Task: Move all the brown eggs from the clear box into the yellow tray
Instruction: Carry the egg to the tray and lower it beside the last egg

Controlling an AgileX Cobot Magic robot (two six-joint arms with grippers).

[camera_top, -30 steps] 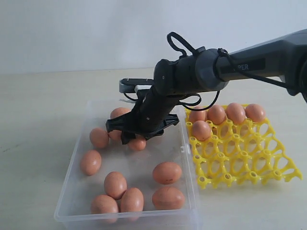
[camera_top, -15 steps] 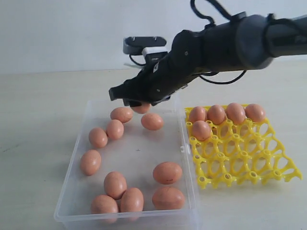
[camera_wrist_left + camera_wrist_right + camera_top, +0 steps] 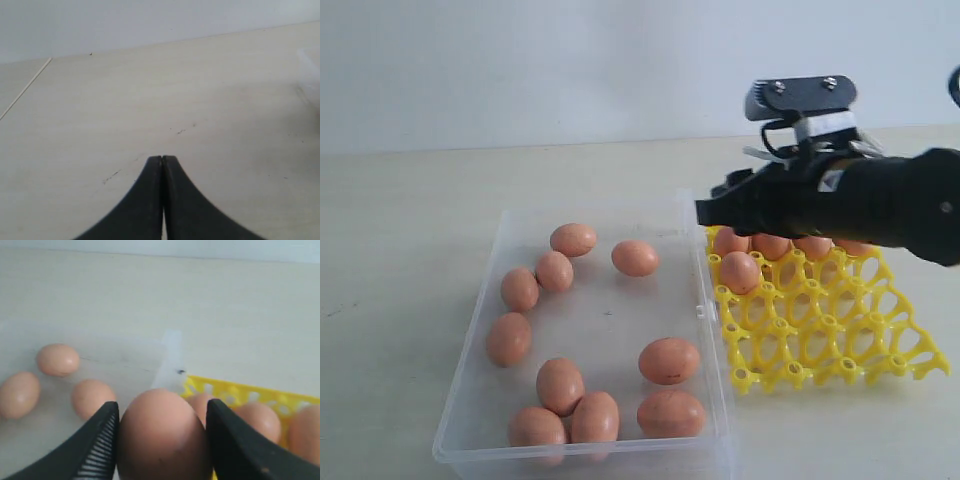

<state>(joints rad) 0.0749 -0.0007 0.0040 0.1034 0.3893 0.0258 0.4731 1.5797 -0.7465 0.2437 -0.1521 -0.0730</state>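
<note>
Where it stands on the pale tabletop, the large shallow rectangular box of clear plastic holds ten loose smooth brown oval eggs. Just beside it lies the bright yellow lattice egg tray, with eggs in its far cups. Above where the two meet, the right gripper clasps one brown egg between black fingers. The left gripper hangs over bare tabletop, fingertips pressed together.
</note>
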